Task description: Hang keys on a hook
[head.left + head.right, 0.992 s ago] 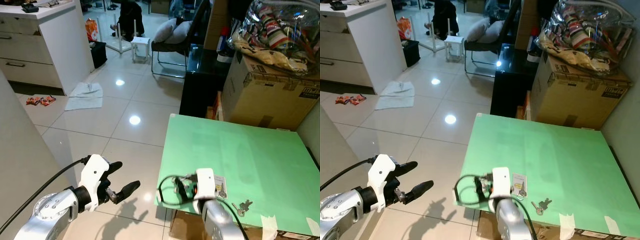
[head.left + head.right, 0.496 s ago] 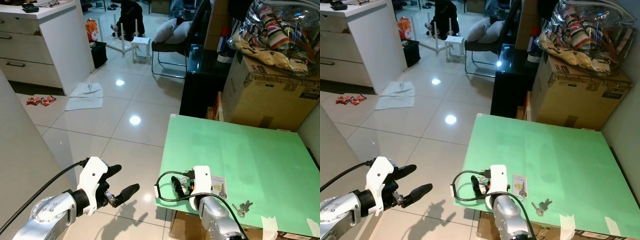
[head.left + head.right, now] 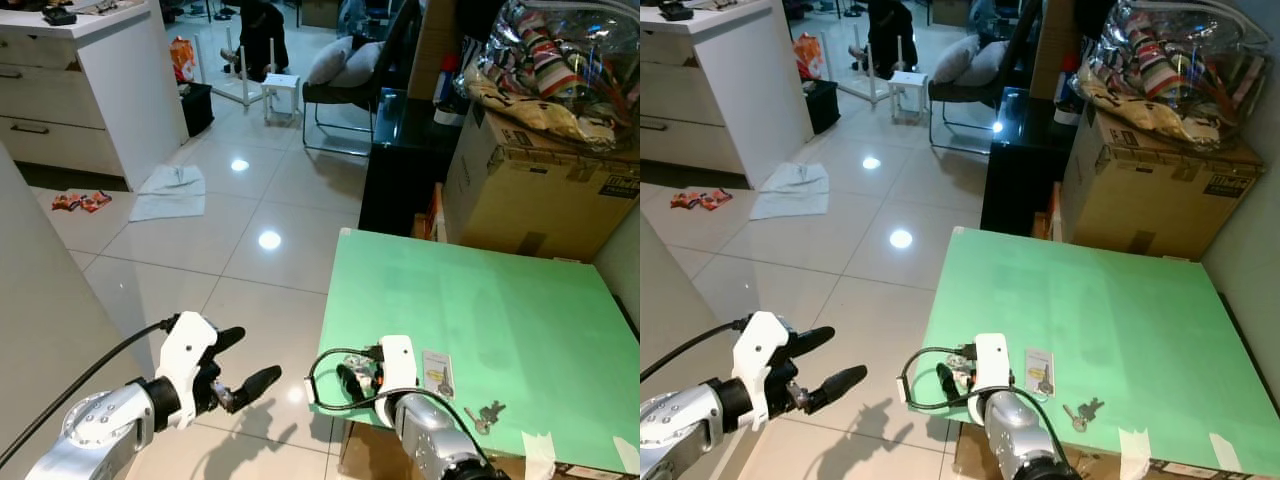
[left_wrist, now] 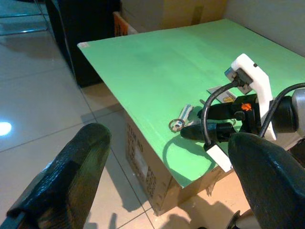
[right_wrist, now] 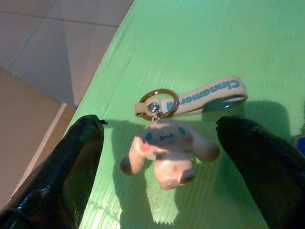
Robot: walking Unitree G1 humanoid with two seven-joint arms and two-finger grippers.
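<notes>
Green table (image 3: 500, 310) – tiled floor (image 3: 250, 220) (glossy), cardboard box (image 3: 540, 190)

A matt, finely ribbed green table (image 5: 200, 43) is seen under a shiny metal ring (image 5: 158, 102), a smooth rubbery charm (image 5: 167, 148) and glossy black fingers (image 5: 57, 176).

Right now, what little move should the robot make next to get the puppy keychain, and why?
Probably lower the right gripper a little and close it. Its fingers are open, one on each side of the keychain, which lies flat near the edge of the green table and is not yet held. The left gripper hangs open over the floor.
</notes>
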